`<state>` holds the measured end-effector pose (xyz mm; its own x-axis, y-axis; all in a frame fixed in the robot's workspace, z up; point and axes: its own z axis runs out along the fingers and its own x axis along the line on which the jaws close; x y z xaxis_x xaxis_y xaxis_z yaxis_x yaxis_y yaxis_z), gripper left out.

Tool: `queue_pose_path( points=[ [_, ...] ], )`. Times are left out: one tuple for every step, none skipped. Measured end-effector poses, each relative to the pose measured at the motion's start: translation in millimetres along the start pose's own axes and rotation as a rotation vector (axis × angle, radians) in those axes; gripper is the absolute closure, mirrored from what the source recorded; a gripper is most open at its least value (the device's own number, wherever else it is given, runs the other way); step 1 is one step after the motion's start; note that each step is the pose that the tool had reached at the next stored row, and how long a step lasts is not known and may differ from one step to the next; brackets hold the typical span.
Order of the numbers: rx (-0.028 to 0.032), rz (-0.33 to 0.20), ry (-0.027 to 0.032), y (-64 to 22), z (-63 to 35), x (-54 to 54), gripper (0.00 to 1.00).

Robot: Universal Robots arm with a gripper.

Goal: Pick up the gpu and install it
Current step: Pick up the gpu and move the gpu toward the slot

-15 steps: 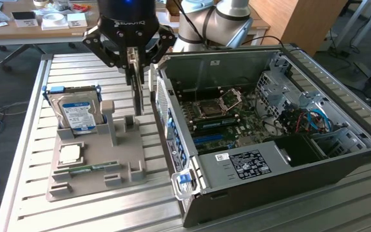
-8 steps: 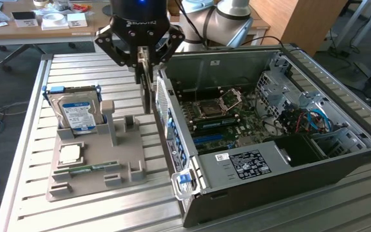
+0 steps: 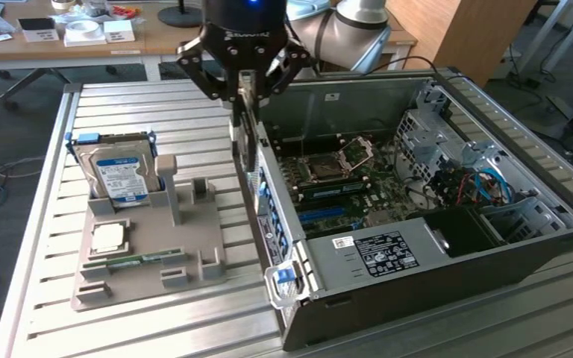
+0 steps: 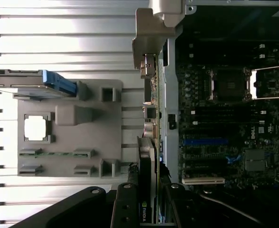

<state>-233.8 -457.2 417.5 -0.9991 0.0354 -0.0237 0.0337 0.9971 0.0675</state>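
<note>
My gripper (image 3: 245, 95) is shut on the gpu (image 3: 248, 138), a thin dark card that hangs edge-on below the fingers. The card sits over the near side wall of the open computer case (image 3: 386, 276), just outside the motherboard (image 3: 336, 179). In the wrist view the gripper (image 4: 146, 202) clamps the gpu (image 4: 148, 156) at its black end. The green board edge runs away from me to the pale metal bracket (image 4: 151, 33). The card lines up along the case wall, beside the motherboard (image 4: 225, 118) with its blue slot (image 4: 206, 141) and white slot (image 4: 203, 180).
A grey fixture tray (image 3: 147, 246) lies on the slatted table at the exterior view's left. It holds an upright hard drive (image 3: 117, 171), a CPU (image 3: 107, 237) and a memory stick (image 3: 132, 261). Cables and drive cages crowd the case's far end (image 3: 476, 186).
</note>
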Motion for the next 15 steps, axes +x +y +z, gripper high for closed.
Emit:
queue_pose_path(
  points=[
    [-0.0003,0.000,0.0000,0.2,0.1,-3.8,0.73],
    [-0.0007,0.000,0.0000,0.3,0.2,-8.1,0.73],
    [-0.0010,0.000,0.0001,0.4,0.3,-12.3,0.73],
    [-0.0015,0.000,0.0000,0.6,0.4,-16.6,0.73],
    [-0.0020,0.000,0.0001,0.7,0.5,-21.0,0.73],
    [-0.0024,0.000,0.0001,0.9,0.7,-25.3,0.73],
    [-0.0027,0.000,0.0001,1.0,0.8,-29.6,0.73],
    [-0.0031,0.000,0.0001,1.2,0.9,-34.0,0.73],
    [-0.0036,0.000,0.0002,1.3,1.0,-38.6,0.73],
    [-0.0043,0.000,0.0002,1.5,1.1,-43.3,0.73],
    [-0.0051,0.000,0.0002,1.6,1.2,-47.8,0.73],
    [-0.0059,0.000,0.0001,1.8,1.4,-52.4,0.73],
    [-0.0064,0.000,0.0003,1.9,1.5,-56.8,0.73],
    [-0.0072,0.000,0.0003,2.1,1.6,-61.4,0.73],
    [-0.0080,0.000,0.0003,2.3,1.7,-65.7,0.73]
  ],
)
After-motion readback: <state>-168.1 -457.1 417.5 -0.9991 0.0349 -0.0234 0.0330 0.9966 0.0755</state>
